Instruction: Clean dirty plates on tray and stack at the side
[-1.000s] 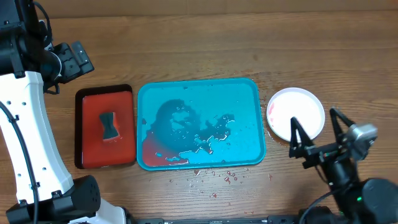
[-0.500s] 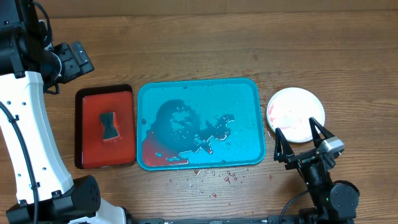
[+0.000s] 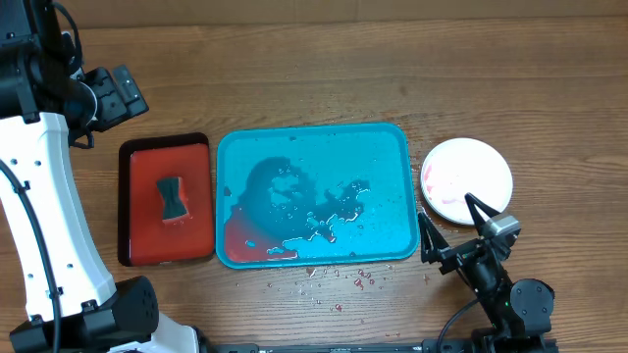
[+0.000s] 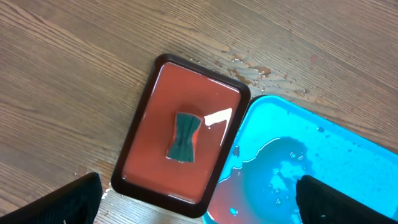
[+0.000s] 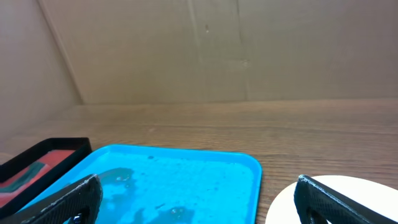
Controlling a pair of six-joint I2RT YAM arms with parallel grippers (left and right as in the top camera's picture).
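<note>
The turquoise tray (image 3: 312, 137) lies mid-table, wet, with a red sauce smear in its front left corner; it also shows in the left wrist view (image 4: 348, 155) and the right wrist view (image 5: 180, 180). A white plate (image 3: 467, 179) with faint red smears sits on the table right of the tray, and its edge shows in the right wrist view (image 5: 367, 190). The yellow-green and aqua plates are out of view. My right gripper (image 3: 449, 224) is open and empty, low, near the tray's front right corner (image 5: 202, 205). My left gripper (image 3: 123, 93) is open and empty, high above the red tray (image 4: 202, 202).
A red tray with a dark rim (image 3: 137, 211) lies left of the turquoise tray and holds a dark green sponge (image 3: 175, 198), which also shows in the left wrist view (image 4: 184, 137). Water and sauce drops (image 3: 339, 279) dot the wood in front of the turquoise tray.
My right arm has drawn back toward the front edge and shifted left, with one finger over the white plate's front edge, still open. The left arm has not moved.
</note>
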